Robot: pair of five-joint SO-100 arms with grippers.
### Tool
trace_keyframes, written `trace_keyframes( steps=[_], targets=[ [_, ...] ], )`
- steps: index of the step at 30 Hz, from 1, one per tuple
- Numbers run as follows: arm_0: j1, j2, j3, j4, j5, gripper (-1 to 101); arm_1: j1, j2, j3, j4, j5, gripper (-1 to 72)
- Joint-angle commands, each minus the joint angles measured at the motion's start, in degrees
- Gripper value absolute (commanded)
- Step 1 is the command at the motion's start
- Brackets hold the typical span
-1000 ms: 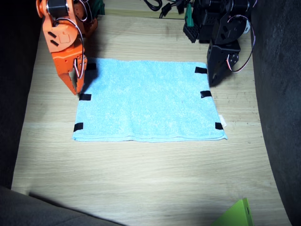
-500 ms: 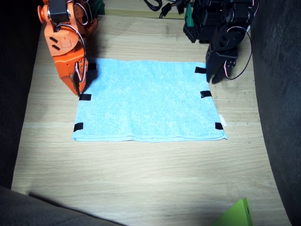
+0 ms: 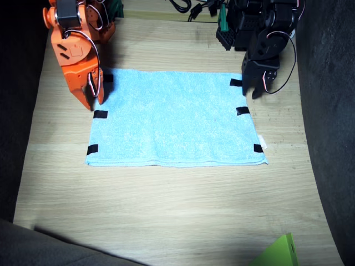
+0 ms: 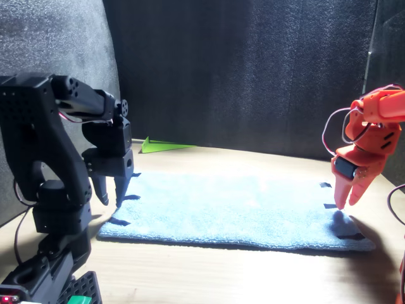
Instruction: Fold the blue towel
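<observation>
blue towel (image 3: 175,118) flat on surface (image 3: 166,210) | my right hand (image 3: 91,98) tilted over its short edge, slightly parted, empty | my left hand (image 4: 110,188) open, empty, apparently risen clear of the opposite edge

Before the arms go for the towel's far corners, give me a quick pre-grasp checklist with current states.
1. Blue towel lying flat, unfolded: ok.
2. Left pincer open, hanging above the towel's short edge: ok.
3. Right pincer open: ok; its fingers look slightly parted.
4. Right pincer clear of the cloth: ok, it hangs above the edge in the front view.
5. Nothing lying on the towel: ok.
6. Green object at the table's near edge, away from the towel: ok.
</observation>
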Motion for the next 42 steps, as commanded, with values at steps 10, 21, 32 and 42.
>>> trace_keyframes(
  steps=[10,21,32,42],
  targets=[
    [-5.0,-3.8,-8.3,4.7,-0.4,17,2.5,-0.9,-0.4,1.1,0.2,17.2],
    [-3.6,-3.6,-6.1,4.0,0.6,17,1.8,-1.1,-0.4,1.1,-0.5,17.3],
    [-3.2,-5.0,-4.9,3.7,1.4,17,1.5,-2.5,-0.4,1.3,-1.1,17.5],
    [-3.9,-7.1,-4.7,4.3,2.5,16,0.8,-4.7,-0.4,1.0,-1.8,17.5]
  ],
)
